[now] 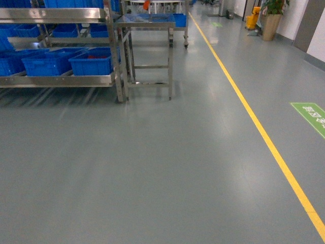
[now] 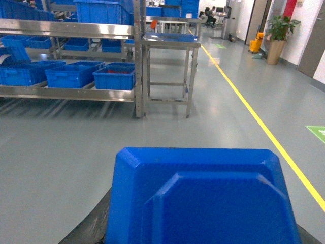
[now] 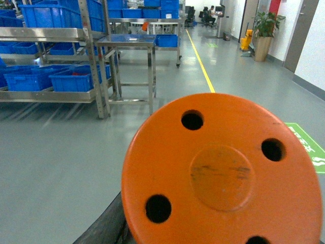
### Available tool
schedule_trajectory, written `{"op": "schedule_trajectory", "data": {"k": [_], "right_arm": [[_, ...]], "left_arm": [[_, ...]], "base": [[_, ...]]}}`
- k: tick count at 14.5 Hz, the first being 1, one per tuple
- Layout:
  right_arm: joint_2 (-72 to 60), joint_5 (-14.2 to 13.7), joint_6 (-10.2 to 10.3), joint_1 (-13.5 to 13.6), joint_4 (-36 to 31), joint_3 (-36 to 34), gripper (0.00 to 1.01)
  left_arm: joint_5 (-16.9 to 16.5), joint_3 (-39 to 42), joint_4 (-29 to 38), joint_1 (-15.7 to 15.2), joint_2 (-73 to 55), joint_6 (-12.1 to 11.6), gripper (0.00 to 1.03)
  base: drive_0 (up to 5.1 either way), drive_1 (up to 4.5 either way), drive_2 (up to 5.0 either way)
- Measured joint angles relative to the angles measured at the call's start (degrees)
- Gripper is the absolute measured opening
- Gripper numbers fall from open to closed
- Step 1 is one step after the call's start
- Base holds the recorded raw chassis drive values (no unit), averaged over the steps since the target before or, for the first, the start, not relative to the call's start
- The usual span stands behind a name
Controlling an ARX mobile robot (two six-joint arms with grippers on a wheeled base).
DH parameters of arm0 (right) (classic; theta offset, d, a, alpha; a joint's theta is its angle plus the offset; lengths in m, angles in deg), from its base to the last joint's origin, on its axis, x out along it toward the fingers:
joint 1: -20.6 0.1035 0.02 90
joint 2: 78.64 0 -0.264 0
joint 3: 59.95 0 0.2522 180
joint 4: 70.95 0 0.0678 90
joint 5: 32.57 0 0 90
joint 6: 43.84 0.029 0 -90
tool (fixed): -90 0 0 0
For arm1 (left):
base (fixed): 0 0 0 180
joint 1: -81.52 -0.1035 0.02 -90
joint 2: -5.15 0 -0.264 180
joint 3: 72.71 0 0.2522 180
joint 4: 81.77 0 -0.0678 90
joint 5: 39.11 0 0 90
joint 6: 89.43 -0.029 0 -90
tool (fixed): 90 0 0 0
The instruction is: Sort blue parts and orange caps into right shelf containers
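You're in the carrying step — a blue part (image 2: 203,198) fills the left wrist view, an orange cap (image 3: 223,170) the right; the jaws most likely pinch them. Next, drive toward the shelf (image 1: 61,79) and its containers (image 1: 91,63), well ahead-left.

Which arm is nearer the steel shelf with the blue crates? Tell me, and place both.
Left, probably. The shelf stands ahead, left of both arms, well off across the floor; the right arm sits farther to the side.
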State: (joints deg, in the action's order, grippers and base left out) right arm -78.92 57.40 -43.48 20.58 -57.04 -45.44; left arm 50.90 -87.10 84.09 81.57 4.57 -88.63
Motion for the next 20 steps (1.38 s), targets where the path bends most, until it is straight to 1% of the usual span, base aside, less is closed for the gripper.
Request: {"op": "schedule_trajectory", "data": {"k": [20], "right_arm": [[0.0, 0.04, 0.0, 0.0, 0.26, 0.0, 0.43]], "left_arm": [[0.0, 0.0, -0.11, 0.0, 0.0, 0.0, 0.43]], "base": [[0.0, 4.29, -4.3]]}}
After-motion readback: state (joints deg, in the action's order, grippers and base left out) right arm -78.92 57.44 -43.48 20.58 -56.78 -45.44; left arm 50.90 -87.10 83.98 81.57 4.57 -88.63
